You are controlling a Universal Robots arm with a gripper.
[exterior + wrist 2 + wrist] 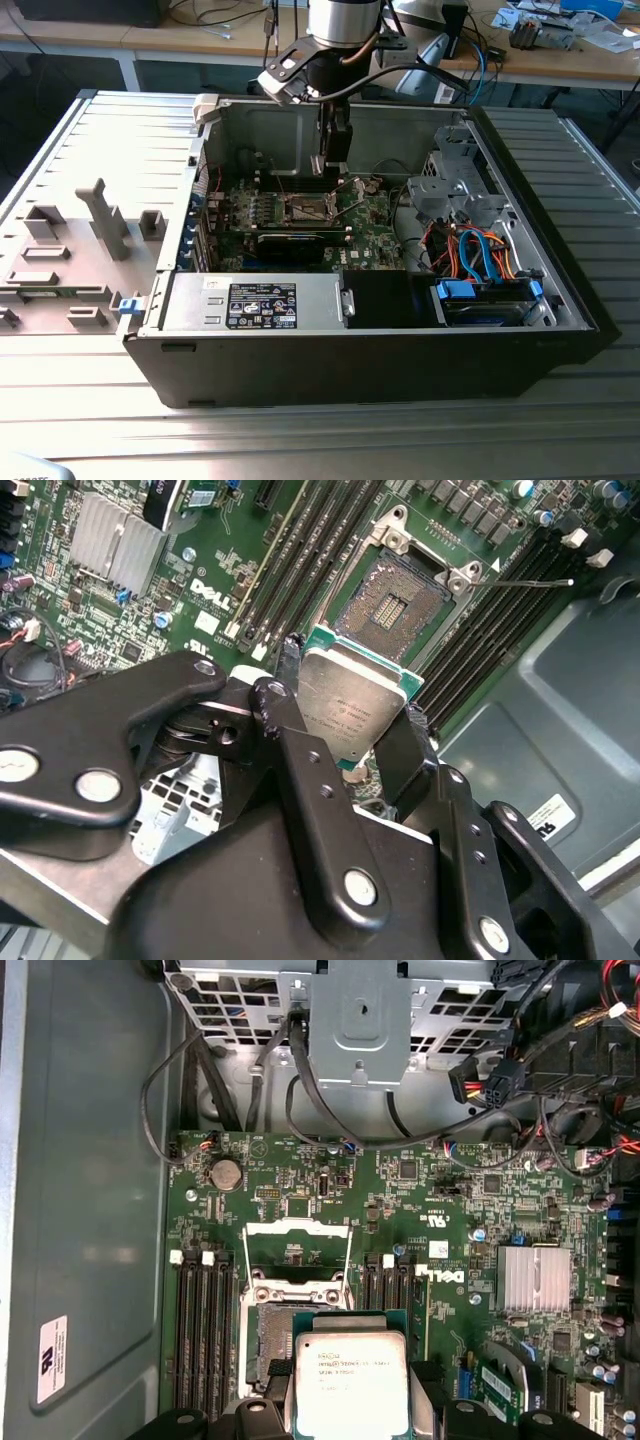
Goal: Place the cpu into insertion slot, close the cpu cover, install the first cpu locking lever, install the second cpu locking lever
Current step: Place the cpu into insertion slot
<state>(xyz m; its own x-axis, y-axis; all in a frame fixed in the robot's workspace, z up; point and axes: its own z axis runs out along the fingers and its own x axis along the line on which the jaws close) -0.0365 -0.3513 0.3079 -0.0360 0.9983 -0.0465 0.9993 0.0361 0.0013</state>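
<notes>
I'm clenching my black two-finger gripper [342,712] on the cpu [352,702], a small thin square chip with a flat silver-grey metal top and a green rim, and the fingers [300,770] are pinching two opposite edges. I'm holding the chip in the air over the green circuit board [400,1210] inside the open black computer case [350,365], apart from the board and not seated. The insertion slot [400,605], a square dark socket recess bordered by silver metal, is lying near the middle of the board between two banks of long narrow black memory slots [320,550], and it is bare, with its contact field exposed. In the first wrist view the cpu [350,1385] is overlapping one corner of the slot [268,1332], so I'm judging that I'm not squarely above it. The cpu cover [297,1228], a thin silver metal frame plate with a large square window, is standing flipped open on the slot's side toward the drive cage, and a thin wire locking lever [530,583] is sticking out past one slot corner, so nothing is blocking the recess. To do this well I'm thinking: square the chip's edges to the silver border, keep it level, come down slowly, match the marked corner, and use no force because the contacts probably bend easily. In the exterior view my gripper [335,160] is hanging above the slot [305,208].
</notes>
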